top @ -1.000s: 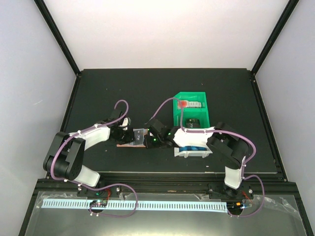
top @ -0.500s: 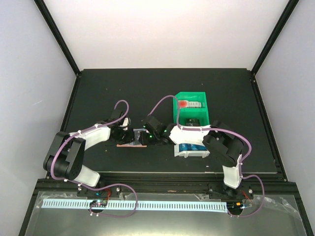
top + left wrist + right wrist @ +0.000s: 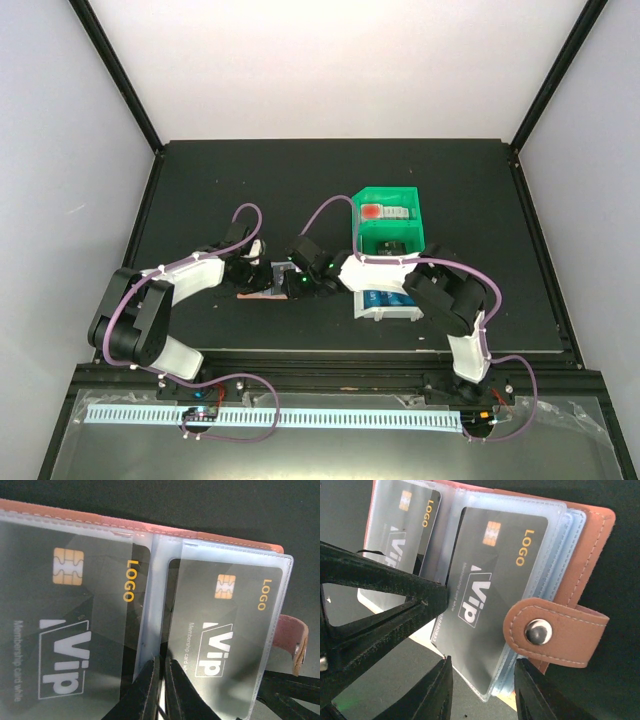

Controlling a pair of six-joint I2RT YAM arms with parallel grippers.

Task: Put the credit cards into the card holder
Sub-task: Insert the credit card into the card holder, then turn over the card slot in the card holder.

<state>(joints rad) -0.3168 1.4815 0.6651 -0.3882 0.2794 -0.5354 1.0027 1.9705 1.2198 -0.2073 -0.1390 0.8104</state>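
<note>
The card holder [image 3: 590, 545] lies open on the black table [image 3: 200, 190], left of centre and towards the near edge, between the two grippers. Its salmon cover is underneath, and clear plastic sleeves fan up from it. The snap tab [image 3: 555, 630], with a metal stud, folds over the outer edge of the sleeves. Two dark credit cards [image 3: 220, 625] sit inside the sleeves, one on each side of the fold. Each has a gold chip, the word LOGO and a ViP mark.

The left gripper [image 3: 161, 662] is clenched on the card holder at the fold between the sleeves. Its fingers stand almost together, with a thin strip of clear plastic pinched between them.

The right gripper [image 3: 485, 672] comes in from the other side, on the tab side of the holder. Its jaws stand apart around the lower corner of the sleeve holding the nearer card, without clamping it. Whether either finger touches the plastic cannot be told.

Just to the right, under the right arm, stands a white bin [image 3: 365, 312] with blue cards [image 3: 383, 298] showing inside. Behind it, touching or nearly so, is a green bin [image 3: 357, 215] holding a small red item and a dark one, both too small to identify.
</note>
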